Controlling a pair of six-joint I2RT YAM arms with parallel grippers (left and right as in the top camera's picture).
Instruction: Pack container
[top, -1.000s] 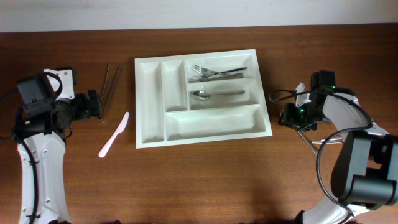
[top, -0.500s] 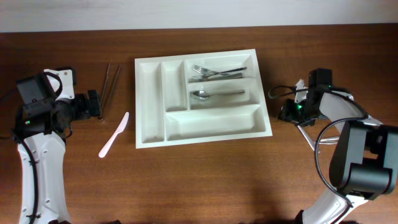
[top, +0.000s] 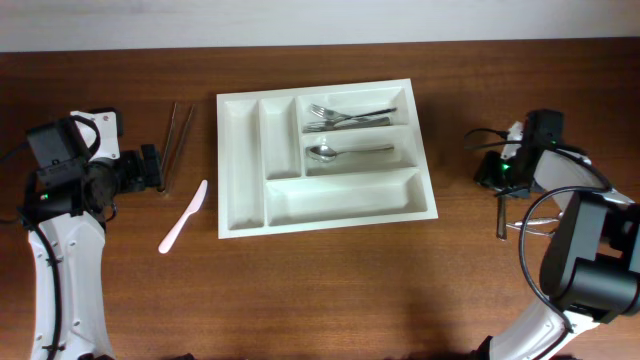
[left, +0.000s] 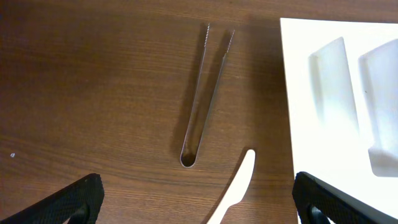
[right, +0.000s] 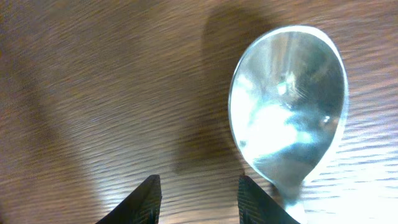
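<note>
- Position: the container (top: 240, 165) is a white tray sitting mid-table, closer to the far edge than the near one and slightly skewed to both.
- Handling (my judgement): moulded plastic, stiff, light and glossy, so it would likely slide on the wood if nudged. It is far too broad to span. The hold would be the raised outer rim or a divider wall.
- Shape: rounded corners and five recessed wells.
  - The two narrow wells at the end toward the left arm are bare.
  - Of the three long wells, the far one holds forks (top: 345, 115), the middle one a small spoon (top: 345, 152), and the near one is bare.
- The left gripper (top: 157, 168) has its jaws spread wide with nothing between them. It is near the table's left edge, just beside thin metal tongs (left: 202, 93) and a white plastic knife (top: 183, 215).
- The right gripper (right: 199, 199) is low over the table near its right edge. Its fingers are part-way apart with only bare wood between them. A polished spoon bowl (right: 286, 106) lies just beside one finger (whether they touch, I cannot tell).
- The table (top: 330, 290) is dark brown wood with visible grain, matt.
</note>
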